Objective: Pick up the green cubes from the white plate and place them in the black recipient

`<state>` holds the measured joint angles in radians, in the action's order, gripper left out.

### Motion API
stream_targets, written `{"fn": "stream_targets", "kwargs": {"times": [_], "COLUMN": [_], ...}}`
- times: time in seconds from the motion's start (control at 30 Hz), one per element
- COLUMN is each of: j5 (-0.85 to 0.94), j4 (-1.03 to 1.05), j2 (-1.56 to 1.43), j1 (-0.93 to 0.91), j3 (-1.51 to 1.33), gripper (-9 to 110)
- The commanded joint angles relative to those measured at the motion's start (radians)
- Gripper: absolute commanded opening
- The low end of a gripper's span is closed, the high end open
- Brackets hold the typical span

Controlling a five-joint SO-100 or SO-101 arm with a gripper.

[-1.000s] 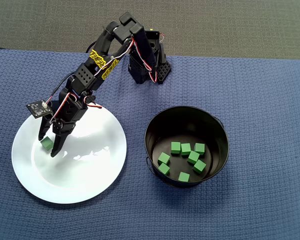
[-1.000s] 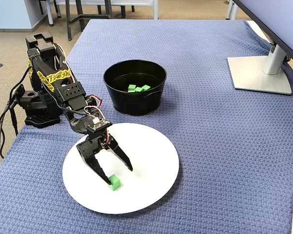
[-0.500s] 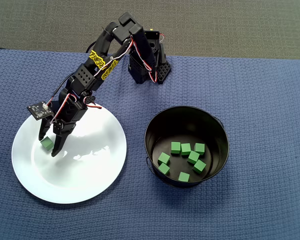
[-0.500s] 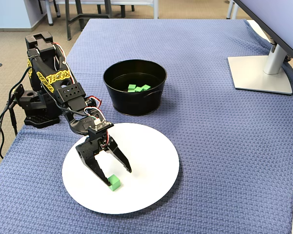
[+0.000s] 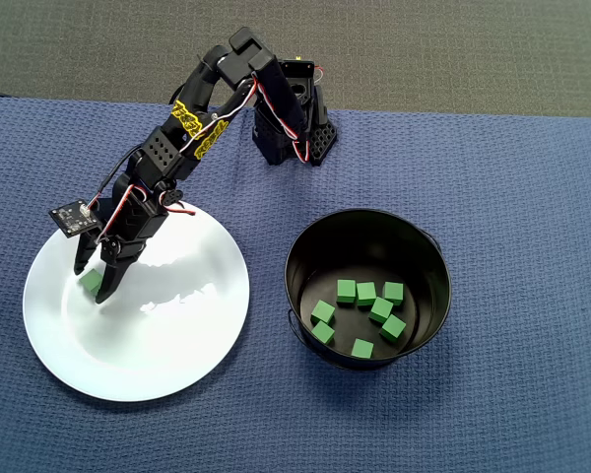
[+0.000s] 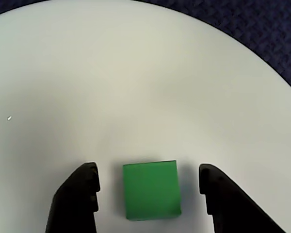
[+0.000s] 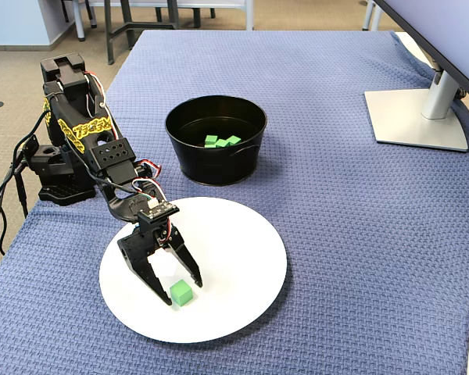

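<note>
— What sits nearest in the fixed view?

— The white plate (image 7: pixel 242 297), flat on the blue cloth (image 7: pixel 359 258) that covers the table. One green cube (image 7: pixel 180 292) rests on the plate's left part, well inside the rim.

— And the gripper (image 7: pixel 176 288)?

— Down over the plate, its jaws apart with the cube between them. The wrist view shows it plainly: the cube (image 6: pixel 151 190) lies on the plate (image 6: pixel 136 87) with a bare white gap on each side, so neither of the fingertips (image 6: pixel 87 182) touches it.

— Does the overhead view agree?

— Yes. There the gripper (image 5: pixel 89 283) straddles the cube (image 5: pixel 89 281) near the plate's (image 5: pixel 177 345) left side, though the fingers hide much of it.

— What is beyond the plate?

— The black recipient (image 7: pixel 189 160) stands just past the plate's far edge, apart from it. From above, the black recipient (image 5: pixel 310 246) holds eight green cubes (image 5: pixel 365 293), clustered on the side of its floor away from the arm's base (image 5: pixel 294 128). Past the plate's far left corner stands that base (image 7: pixel 55 168), at the table's edge.
</note>
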<state>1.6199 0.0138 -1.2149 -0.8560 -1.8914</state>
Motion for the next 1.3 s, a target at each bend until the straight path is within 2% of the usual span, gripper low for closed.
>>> {"fn": "stream_targets", "kwargs": {"times": [0.0, 0.53, 0.8, 1.03, 1.27], "j5": [0.009, 0.002, -0.008, -0.011, -0.143], "j4": [-0.005, -0.006, -0.008, -0.008, 0.061], "j2": [-0.006, 0.015, 0.012, 0.011, -0.120], "j1": [0.000, 0.006, 0.012, 0.014, 0.014], "j3": [0.054, 0.041, 0.041, 0.041, 0.060], "gripper": [16, 14, 0, 0, 0]}}
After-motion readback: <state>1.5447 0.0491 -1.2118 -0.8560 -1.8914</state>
